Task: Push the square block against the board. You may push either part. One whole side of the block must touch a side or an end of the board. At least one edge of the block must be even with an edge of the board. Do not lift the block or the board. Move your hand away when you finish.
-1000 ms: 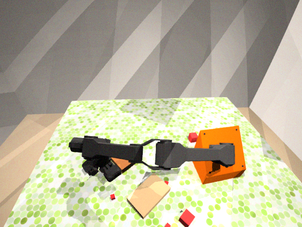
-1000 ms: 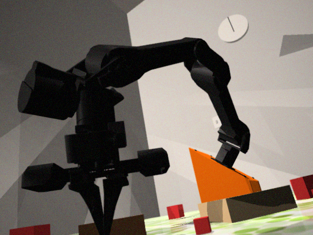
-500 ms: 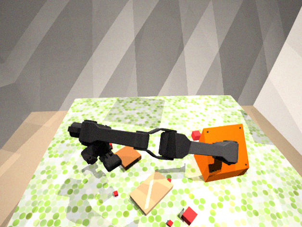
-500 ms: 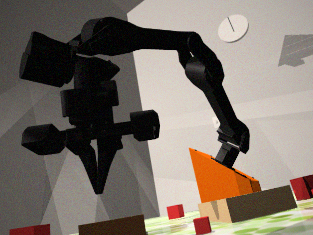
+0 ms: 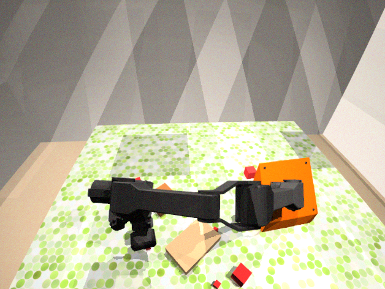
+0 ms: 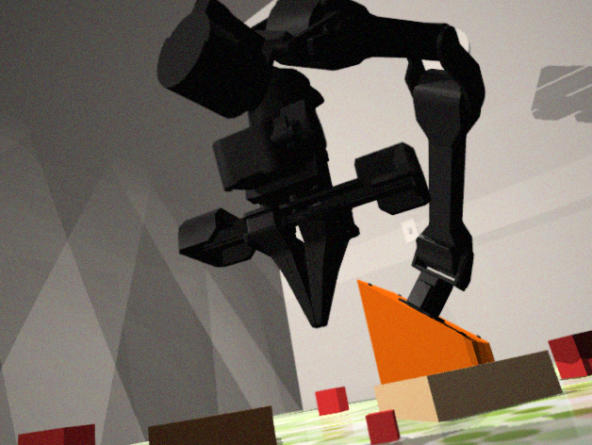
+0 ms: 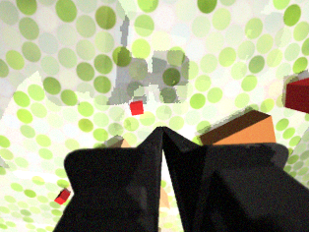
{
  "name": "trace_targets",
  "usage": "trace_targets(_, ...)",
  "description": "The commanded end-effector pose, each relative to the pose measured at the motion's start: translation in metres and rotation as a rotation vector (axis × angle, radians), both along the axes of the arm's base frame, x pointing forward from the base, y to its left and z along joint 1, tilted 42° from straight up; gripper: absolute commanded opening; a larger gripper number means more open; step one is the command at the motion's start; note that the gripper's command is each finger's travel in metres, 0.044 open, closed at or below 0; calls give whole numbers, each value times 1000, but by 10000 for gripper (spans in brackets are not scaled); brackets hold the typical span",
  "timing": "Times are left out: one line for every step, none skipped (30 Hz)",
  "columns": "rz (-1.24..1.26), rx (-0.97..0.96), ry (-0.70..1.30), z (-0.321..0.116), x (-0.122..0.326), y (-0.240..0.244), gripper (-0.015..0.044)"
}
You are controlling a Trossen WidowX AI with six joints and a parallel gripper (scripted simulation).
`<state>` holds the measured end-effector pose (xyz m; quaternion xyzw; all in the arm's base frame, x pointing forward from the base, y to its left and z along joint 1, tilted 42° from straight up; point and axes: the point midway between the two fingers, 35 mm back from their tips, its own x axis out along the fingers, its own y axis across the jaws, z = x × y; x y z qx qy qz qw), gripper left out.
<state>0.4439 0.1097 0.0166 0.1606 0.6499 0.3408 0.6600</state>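
Note:
The tan rectangular board (image 5: 189, 248) (image 6: 406, 398) lies flat; in the wrist view only small parts show beside and between the fingers. The square orange-brown block (image 5: 164, 187) (image 6: 210, 426) (image 7: 256, 132) lies apart from it, at the back left of the board in the top view, where the arm hides most of its top. My gripper (image 6: 318, 325) (image 7: 161, 131) is shut and empty, its tips touching, raised above the table and clear of both parts. In the top view its fingertips are hidden.
Several red cubes lie around, including a large one (image 5: 241, 274), one by the orange base (image 5: 249, 172) (image 6: 331, 401), a small one at the board's edge (image 5: 215, 229) and a small one under the hand (image 5: 148, 248). The orange wedge base (image 5: 286, 171) (image 6: 411, 339) stands at the right.

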Motion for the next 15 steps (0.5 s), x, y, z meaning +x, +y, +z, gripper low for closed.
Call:
trace_targets(-86,-8,85,12,-19,12,0)
trace_targets(-112,-11,108,16,-25,14,0)
trace_targets(-137,-13,131,19,-30,17,0)
trace_targets(-163,-16,155,22,-36,20,0)
trace_targets(-189,-19,178,26,-41,23,0)
trace_targets(-215,-22,201,29,-47,25,0)
trace_targets(-241,-24,224,31,-53,28,0)
trace_targets(-267,-27,247,34,-59,30,0)
trace_targets(-293,-29,270,37,-66,33,0)
trace_targets(-318,-32,293,39,-72,35,0)
trace_targets(-344,-34,316,41,-79,37,0)
trace_targets(-370,-37,339,44,-85,39,0)
trace_targets(-396,-39,363,46,-92,41,0)
trace_targets(-422,-42,386,47,-99,43,0)
trace_targets(-447,-44,409,49,-106,44,0)
